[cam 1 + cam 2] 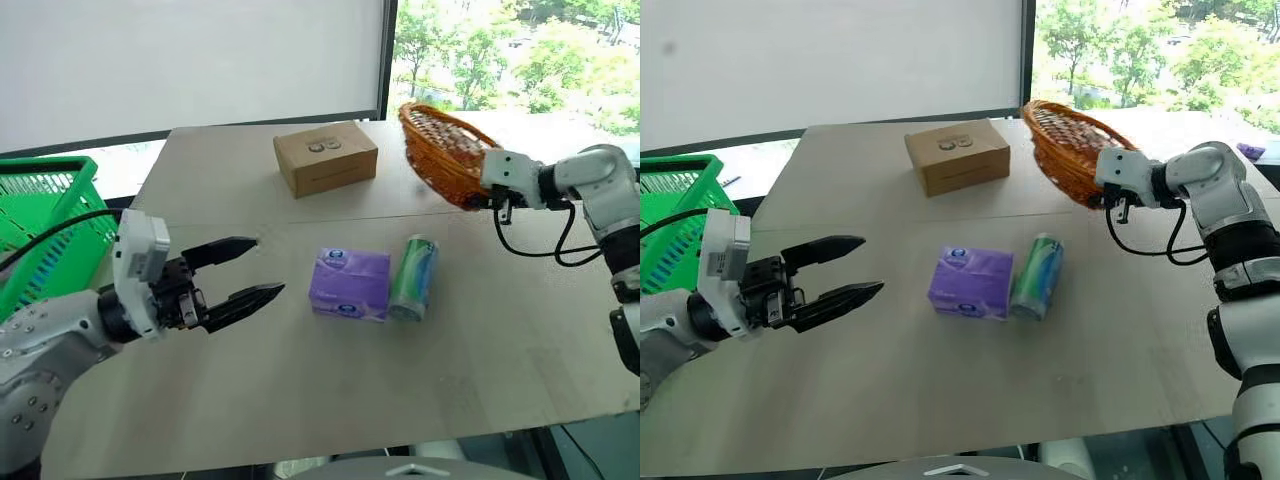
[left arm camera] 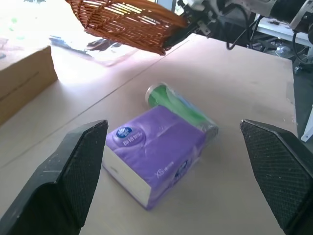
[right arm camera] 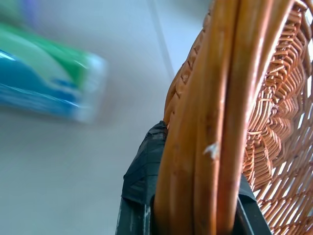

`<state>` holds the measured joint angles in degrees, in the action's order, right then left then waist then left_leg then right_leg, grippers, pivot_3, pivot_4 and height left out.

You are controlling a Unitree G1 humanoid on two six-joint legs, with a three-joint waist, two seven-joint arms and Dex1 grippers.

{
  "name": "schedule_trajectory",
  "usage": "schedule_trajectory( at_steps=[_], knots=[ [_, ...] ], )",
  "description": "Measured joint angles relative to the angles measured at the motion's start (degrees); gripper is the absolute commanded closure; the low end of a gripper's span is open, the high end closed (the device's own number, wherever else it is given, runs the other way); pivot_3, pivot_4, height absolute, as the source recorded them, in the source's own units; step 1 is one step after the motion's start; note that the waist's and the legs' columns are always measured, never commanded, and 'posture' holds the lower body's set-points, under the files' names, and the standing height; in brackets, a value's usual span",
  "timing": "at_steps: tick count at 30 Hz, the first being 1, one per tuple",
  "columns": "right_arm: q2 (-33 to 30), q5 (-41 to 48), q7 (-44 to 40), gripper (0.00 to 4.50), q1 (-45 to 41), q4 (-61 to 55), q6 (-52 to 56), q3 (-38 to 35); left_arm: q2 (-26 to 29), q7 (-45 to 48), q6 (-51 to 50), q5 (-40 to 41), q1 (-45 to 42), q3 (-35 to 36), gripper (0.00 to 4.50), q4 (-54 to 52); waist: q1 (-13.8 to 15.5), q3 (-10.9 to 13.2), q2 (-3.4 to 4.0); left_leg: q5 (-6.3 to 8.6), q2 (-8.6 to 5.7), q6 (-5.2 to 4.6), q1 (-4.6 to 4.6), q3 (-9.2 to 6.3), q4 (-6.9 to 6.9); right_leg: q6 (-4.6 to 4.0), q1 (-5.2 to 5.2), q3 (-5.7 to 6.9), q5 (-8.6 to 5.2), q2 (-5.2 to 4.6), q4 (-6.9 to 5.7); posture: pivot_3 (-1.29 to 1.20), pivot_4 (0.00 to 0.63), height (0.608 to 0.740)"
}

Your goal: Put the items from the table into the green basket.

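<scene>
The purple pack (image 1: 349, 283) lies flat at the middle of the table (image 1: 300, 400), with the pale green can (image 1: 414, 277) on its side right beside it. My left gripper (image 1: 268, 265) hovers open to the left of the pack, pointing at it; the left wrist view has the pack (image 2: 154, 156) and the can (image 2: 181, 105) between its fingers (image 2: 73, 176). My right gripper (image 1: 488, 196) is shut on the rim of the orange wicker basket (image 1: 440, 150), which is tipped up on edge at the back right. The green basket (image 1: 45, 215) stands off the table's left side.
A brown cardboard box (image 1: 325, 157) sits at the back middle of the table. A seam (image 1: 300, 221) runs across the tabletop behind the pack. Close up in the right wrist view, the wicker rim (image 3: 210, 122) is clamped between the black fingers (image 3: 142, 171).
</scene>
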<state>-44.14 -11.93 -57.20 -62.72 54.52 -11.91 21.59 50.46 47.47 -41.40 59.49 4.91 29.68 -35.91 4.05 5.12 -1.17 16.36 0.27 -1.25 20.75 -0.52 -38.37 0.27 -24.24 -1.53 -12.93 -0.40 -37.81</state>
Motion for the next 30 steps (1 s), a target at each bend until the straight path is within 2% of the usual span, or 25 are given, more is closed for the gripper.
schedule_trajectory(
  at_steps=[1,2,6,7,10,13,16,19,21,23,25,27,29,30],
  knots=[
    [-0.2,-3.4,4.8,4.46,-2.1,4.9,-1.9,1.3,0.0,-0.1,0.1,0.0,-1.5,-0.9,0.00,0.5,0.0,0.0,0.00,-0.02,-0.05,0.02,0.04,0.03,0.03,-0.03,-0.02,-0.01,-0.01,-0.04,0.00,0.18,0.000,0.740],
    [-0.6,-6.6,8.8,3.55,-4.0,9.0,-3.3,2.8,0.0,-0.2,0.2,-0.2,-2.9,-1.8,0.00,0.9,0.0,0.0,0.00,-0.02,-0.07,0.04,0.08,0.03,0.06,-0.04,-0.05,0.00,-0.02,-0.05,0.01,0.18,0.000,0.740],
    [-1.6,-16.9,20.8,1.86,-6.9,20.9,-4.3,7.8,-0.6,0.1,0.7,-2.1,-8.0,-6.9,0.00,3.9,-0.4,-0.1,-0.01,-0.02,-0.06,0.05,0.07,0.04,0.11,-0.01,-0.05,-0.06,-0.01,-0.11,0.03,0.17,0.000,0.740],
    [-1.4,-18.9,23.6,1.17,-6.9,23.0,-3.5,8.7,-0.7,0.3,0.9,-3.3,-9.0,-8.6,0.00,4.8,-0.6,0.0,0.00,-0.03,-0.06,0.05,0.09,0.04,0.12,0.01,-0.11,-0.14,0.01,-0.10,0.00,0.18,0.000,0.740],
    [-1.2,-20.9,27.2,0.04,-6.9,24.4,-3.2,8.7,-0.8,0.9,1.2,-4.9,-9.4,-10.3,0.00,5.7,-1.6,-0.1,0.01,-0.03,-0.04,0.04,0.12,0.04,0.13,0.04,-0.24,-0.34,0.02,-0.17,-0.08,0.18,0.000,0.740],
    [-0.8,-19.1,25.6,0.04,-7.9,24.4,-4.1,5.8,-0.8,1.1,1.2,-5.0,-8.4,-9.9,0.00,5.2,-2.6,-0.1,0.05,-0.02,0.00,0.03,0.02,0.12,0.13,0.06,-0.25,-0.44,0.04,-0.13,-0.12,0.21,0.000,0.740],
    [-0.5,-12.0,13.6,0.04,-8.0,22.3,-7.6,-1.1,-1.4,1.0,1.0,-5.0,-3.4,-8.8,0.00,2.8,-3.2,-0.1,0.07,0.09,0.10,-0.18,-0.03,0.10,0.12,0.07,-0.23,-0.45,0.04,-0.10,-0.17,0.22,0.008,0.740],
    [1.1,-1.3,-0.4,0.04,-2.4,14.5,-7.9,-8.6,-1.8,0.1,1.0,-5.8,-0.4,-9.0,0.00,1.1,-3.0,-0.1,0.04,0.13,0.16,-0.24,-0.14,-0.14,0.06,0.07,0.00,-0.23,0.05,-0.10,-0.17,0.21,0.012,0.740],
    [1.5,9.7,-11.4,0.04,8.5,-1.1,-2.1,-13.6,-2.0,-1.2,1.0,-7.3,-0.3,-10.3,0.00,0.4,-2.1,-0.2,0.03,0.13,0.16,-0.25,-0.21,-0.41,0.03,0.07,0.20,-0.01,0.04,-0.13,-0.13,0.20,0.015,0.740],
    [1.2,19.2,-16.9,0.04,20.2,-17.9,7.6,-16.4,-1.9,-2.5,1.0,-10.3,-1.0,-12.9,0.00,0.6,-0.4,-0.2,0.24,0.13,0.07,-0.25,-0.08,-0.71,-0.03,0.07,0.24,0.28,0.04,-0.19,-0.12,0.20,0.017,0.740],
    [0.5,27.6,-17.9,0.04,31.5,-33.9,17.9,-19.7,-1.9,-5.0,0.5,-14.3,-3.4,-17.1,0.00,1.2,1.1,-0.3,0.46,0.13,-0.07,-0.25,0.00,-0.95,-0.05,0.08,0.25,0.53,0.03,-0.15,-0.12,0.17,0.018,0.740],
    [0.0,33.9,-17.6,0.04,39.1,-45.5,24.5,-22.5,-2.4,-8.4,-0.4,-17.8,-5.7,-19.9,0.00,2.3,1.8,-0.4,0.64,0.13,-0.11,-0.26,-0.02,-0.99,-0.08,0.09,0.32,0.59,0.03,-0.10,-0.12,0.16,0.018,0.740],
    [-0.4,40.7,-16.1,0.04,47.2,-57.7,29.1,-27.6,-6.7,-14.9,-3.5,-19.5,-8.5,-21.2,0.00,4.5,2.0,-0.5,0.79,0.13,-0.10,-0.27,-0.13,-0.99,-0.13,0.12,0.52,0.59,0.01,-0.08,-0.06,0.14,0.018,0.740],
    [-0.6,41.8,-15.6,0.04,48.8,-59.9,30.2,-28.6,-8.0,-16.4,-4.4,-19.5,-8.9,-21.3,0.00,4.9,1.9,-0.5,0.77,0.13,-0.10,-0.27,-0.15,-0.99,-0.15,0.13,0.56,0.59,0.01,-0.08,-0.06,0.14,0.018,0.740]
  ],
)
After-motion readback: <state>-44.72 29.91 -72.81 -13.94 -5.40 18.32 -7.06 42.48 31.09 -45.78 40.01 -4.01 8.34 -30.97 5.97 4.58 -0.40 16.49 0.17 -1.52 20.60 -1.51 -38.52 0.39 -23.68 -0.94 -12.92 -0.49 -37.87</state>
